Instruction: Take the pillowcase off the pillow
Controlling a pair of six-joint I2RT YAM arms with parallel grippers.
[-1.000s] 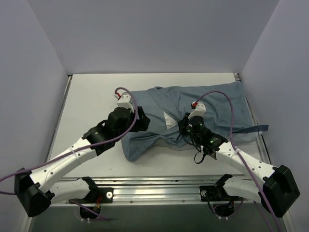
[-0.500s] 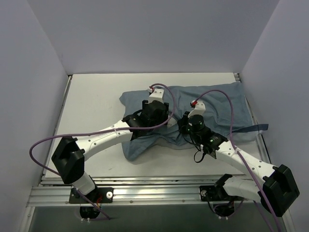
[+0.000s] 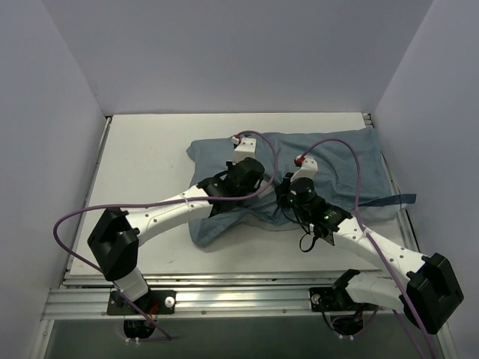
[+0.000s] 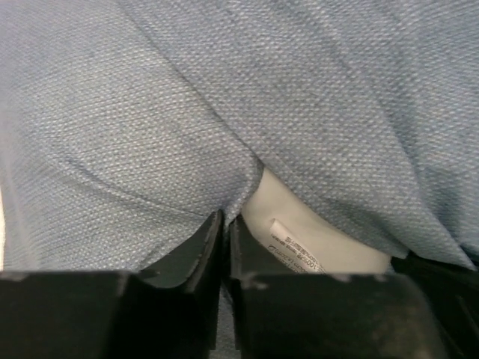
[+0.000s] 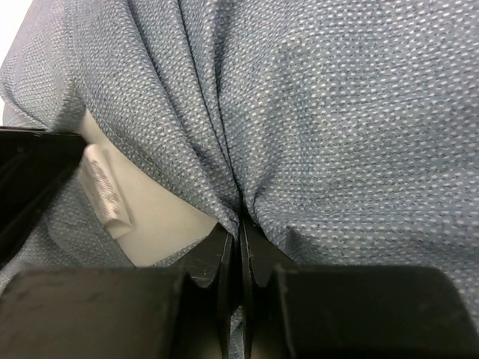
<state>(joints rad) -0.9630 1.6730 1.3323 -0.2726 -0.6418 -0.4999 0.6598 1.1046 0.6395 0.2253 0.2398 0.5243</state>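
The blue-grey pillowcase lies bunched on the right half of the table, over the pillow. A white patch of the pillow with its sewn label shows through the case's opening, and the same patch of the pillow appears in the right wrist view. My left gripper sits at that opening, and in its wrist view the left gripper has its jaws drawn together on a fold of the pillowcase. Close beside it, my right gripper pinches another fold. In its wrist view the right gripper is shut on the pillowcase.
The white table is walled on the left, back and right. A dark blue strip of cloth trails toward the right edge. A metal rail runs along the front by the arm bases.
My left arm swung right from the case's left side to the opening in the middle, and its jaws closed on a fold of cloth. The right arm stayed put.
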